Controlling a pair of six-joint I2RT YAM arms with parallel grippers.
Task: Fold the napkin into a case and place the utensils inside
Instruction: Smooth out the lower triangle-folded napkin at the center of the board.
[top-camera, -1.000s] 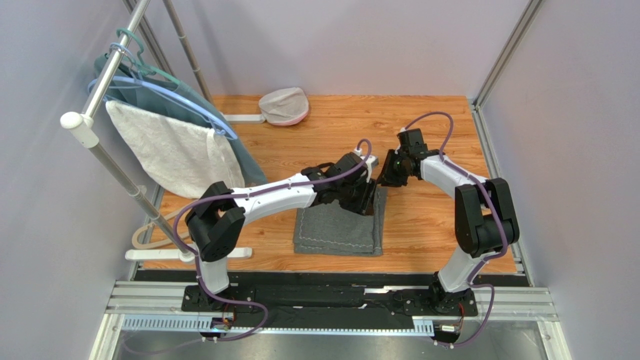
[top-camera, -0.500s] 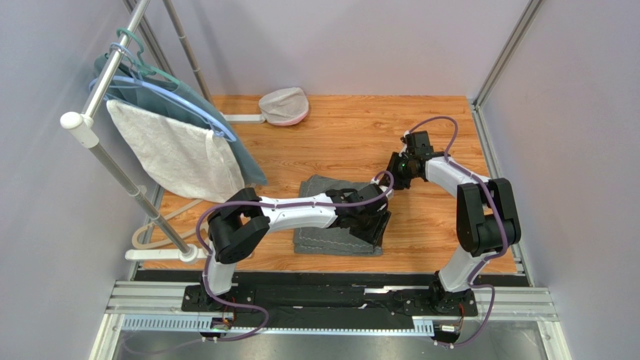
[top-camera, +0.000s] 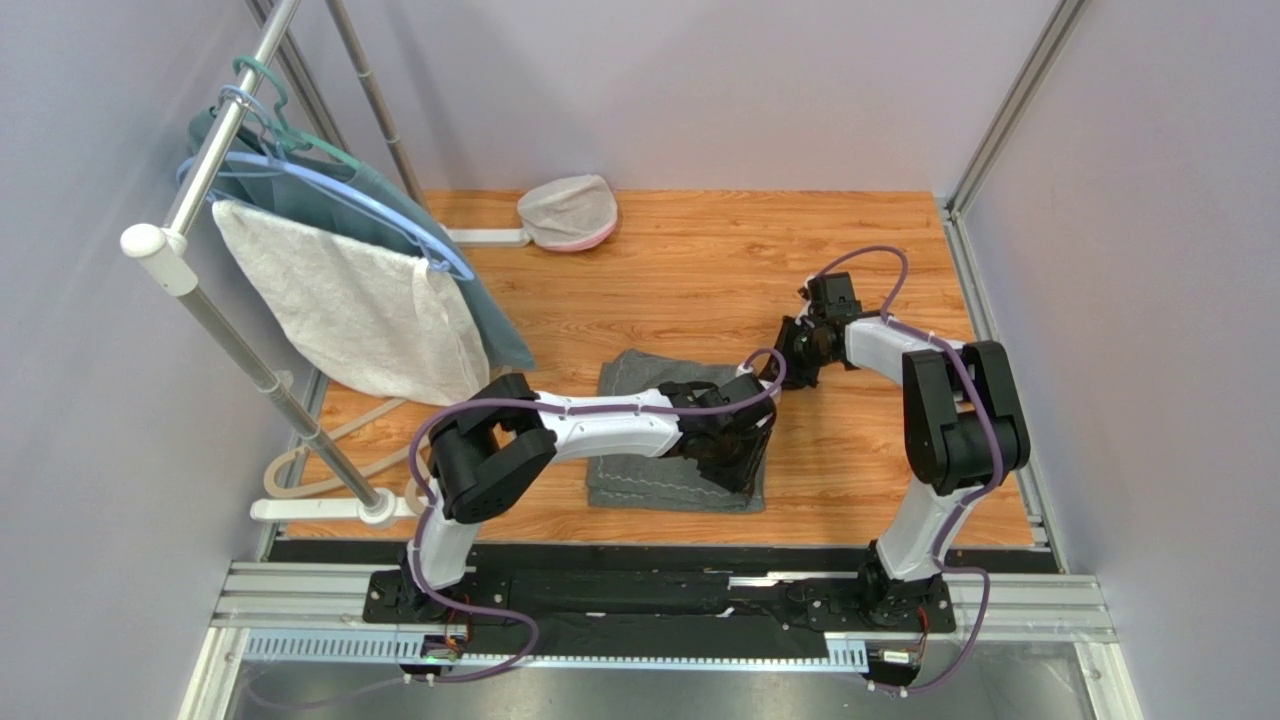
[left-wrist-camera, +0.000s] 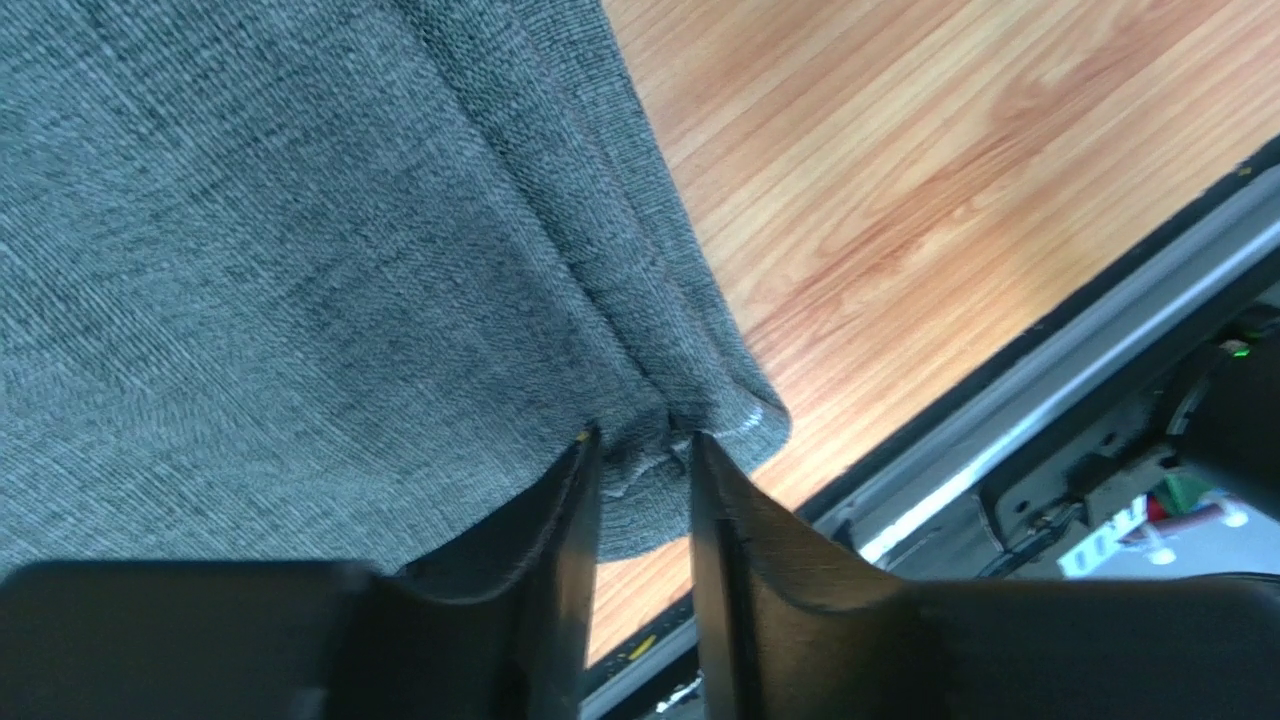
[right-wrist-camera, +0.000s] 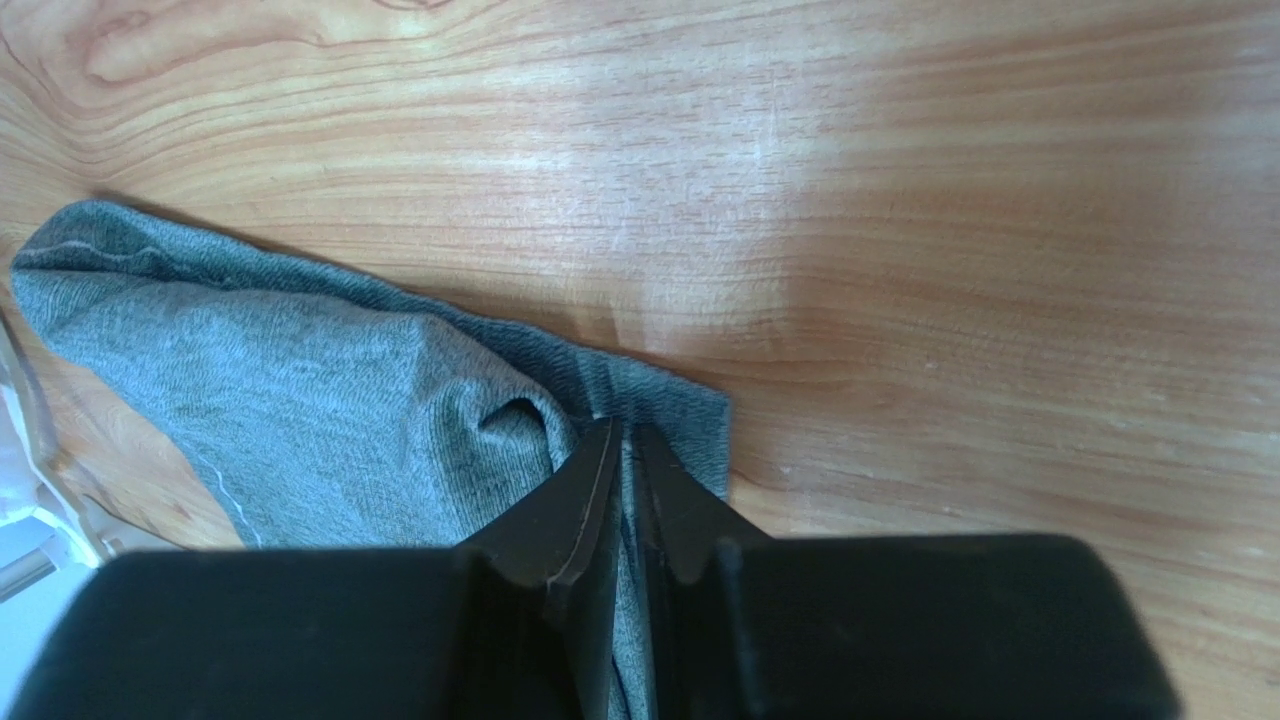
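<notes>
One grey napkin (top-camera: 639, 480), one white towel (top-camera: 346, 308), one teal garment (top-camera: 489, 323), one pale round object (top-camera: 568, 210), two robot arms (top-camera: 601, 425).

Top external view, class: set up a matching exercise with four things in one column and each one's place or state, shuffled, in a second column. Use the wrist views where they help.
Things:
1. napkin
2. white towel
3. right end effector
4. pale round cap

Places or states:
A. hangs on the rack at the left
B. pinches a corner of grey cloth
C. lies at the far edge of the table
D. lies folded near the table's middle

Pairs: 1-D, 2-A, 3-B, 4-C
</notes>
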